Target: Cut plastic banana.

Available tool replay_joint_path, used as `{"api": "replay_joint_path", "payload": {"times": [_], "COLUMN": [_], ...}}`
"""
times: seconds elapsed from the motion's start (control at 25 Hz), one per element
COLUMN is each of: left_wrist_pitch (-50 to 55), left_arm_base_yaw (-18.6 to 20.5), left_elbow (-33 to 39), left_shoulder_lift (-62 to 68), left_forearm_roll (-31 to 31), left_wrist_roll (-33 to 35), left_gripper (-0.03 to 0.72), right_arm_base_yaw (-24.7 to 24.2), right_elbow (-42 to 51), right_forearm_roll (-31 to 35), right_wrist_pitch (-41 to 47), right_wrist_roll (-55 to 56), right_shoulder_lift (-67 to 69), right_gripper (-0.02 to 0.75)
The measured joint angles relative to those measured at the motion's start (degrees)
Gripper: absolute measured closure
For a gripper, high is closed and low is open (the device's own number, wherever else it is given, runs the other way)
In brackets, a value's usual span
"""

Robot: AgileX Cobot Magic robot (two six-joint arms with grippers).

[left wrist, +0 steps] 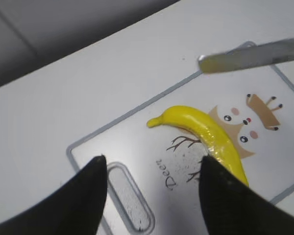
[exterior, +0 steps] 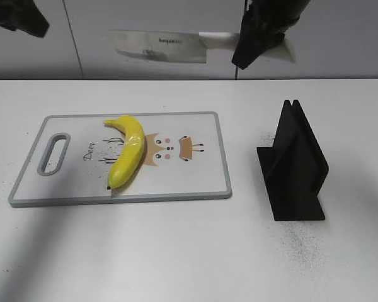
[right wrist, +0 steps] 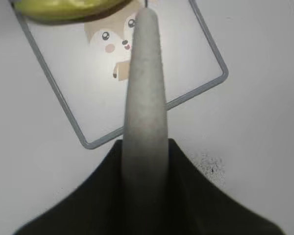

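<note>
Right pincer (exterior: 255, 44) grips broad steel cleaver (exterior: 160, 46) aloft; left pincer (left wrist: 152, 169) wide; glossy yellow plastic banana (exterior: 127, 157) uncut on white deer-print cutting board (exterior: 201, 170).

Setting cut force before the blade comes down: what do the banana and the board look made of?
The banana looks like glossy moulded plastic: even bright yellow with sharp highlights. The cutting board seems smooth white plastic with a grey rim and a printed deer cartoon. The knife has a dull grey, metal-looking blade, though it could be plastic too.
</note>
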Motion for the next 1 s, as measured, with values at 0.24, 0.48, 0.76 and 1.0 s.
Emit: {"api": "replay_joint_path", "payload": {"times": [0.24,0.48,0.76,1.0], "left_wrist_pitch": [12.3,18.0,18.4,18.5], "left_arm_base_yaw": [3.0,3.4,3.4,3.4], "left_elbow": [-1.4,1.6,14.1,24.2], "left_shoulder_lift": [-1.9,-4.0,-13.0,-23.2], "left_forearm_roll": [9.2,9.3,12.9,13.6], "left_wrist_roll": [-16.0,-19.6,-21.6,-21.6], "left_gripper": [0.119,0.119,0.119,0.124], "right_arm_base_yaw": [0.0,0.0,0.1,0.1], "right_elbow": [-0.7,2.1,14.5,26.2], "right_forearm_roll": [-0.1,5.6,8.3,8.3], "right_wrist_pitch": [0.1,0.1,0.2,-6.0], "right_wrist_roll": [17.5,26.1,28.2,29.9], "right_shoulder_lift": [-1.6,-3.1,-9.4,-17.9], "right_gripper": [0.578,0.578,0.578,0.578]}}
